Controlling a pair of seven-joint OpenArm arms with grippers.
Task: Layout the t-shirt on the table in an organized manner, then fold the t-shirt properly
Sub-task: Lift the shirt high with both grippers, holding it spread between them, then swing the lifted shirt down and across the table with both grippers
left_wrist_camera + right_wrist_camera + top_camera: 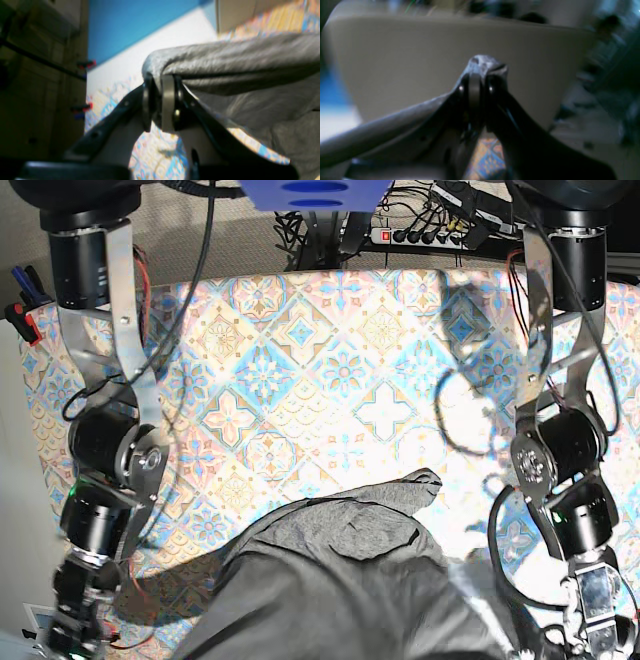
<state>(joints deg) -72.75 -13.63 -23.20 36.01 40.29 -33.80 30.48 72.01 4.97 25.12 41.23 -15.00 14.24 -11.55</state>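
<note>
The dark grey t-shirt (340, 570) hangs bunched over the near edge of the table (340, 370), one sleeve pointing toward the table's right. In the left wrist view my left gripper (160, 80) is shut on a fold of the t-shirt (237, 57), which stretches taut to the right above the patterned table (155, 155). In the right wrist view my right gripper (480, 75) is shut on a small bunch of the t-shirt (483, 62), with a taut band running down to the left. In the base view both grippers are partly hidden below the frame's edge.
Both arms stand at the table's sides, one on the left (110, 450) and one on the right (560, 460). A power strip with cables (420, 230) lies behind the far edge. Red and blue clamps (85, 63) sit on the table's side by a wooden cabinet (37, 75).
</note>
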